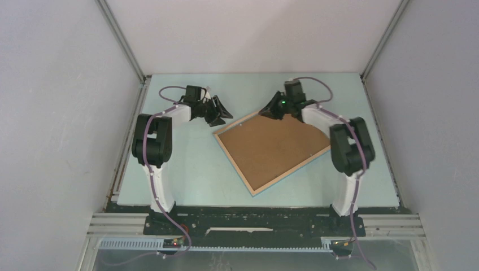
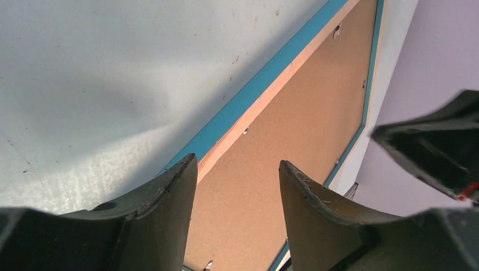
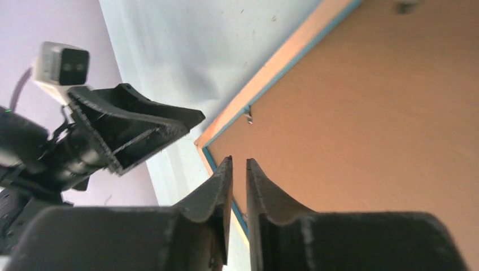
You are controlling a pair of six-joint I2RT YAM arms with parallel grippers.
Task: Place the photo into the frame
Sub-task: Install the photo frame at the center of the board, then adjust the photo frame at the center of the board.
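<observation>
The frame (image 1: 292, 171) lies face down in the middle of the table, its light wood rim (image 3: 282, 56) and turquoise edge (image 2: 260, 84) showing. A brown backing board (image 1: 271, 149) fills it. The photo is hidden. My left gripper (image 1: 221, 113) hovers open just off the frame's far left side, and the left wrist view shows its jaws (image 2: 237, 161) spread wide over the rim with nothing between them. My right gripper (image 1: 270, 111) is over the middle of the frame's far left side. Its fingers (image 3: 238, 160) stand a narrow gap apart above the board (image 3: 367, 113), holding nothing.
Small metal tabs (image 2: 246, 131) (image 3: 248, 117) sit along the inner rim over the board. The pale blue table (image 1: 186, 169) is walled by grey panels on the left, the right and at the back. The two grippers are close together at the frame's far end.
</observation>
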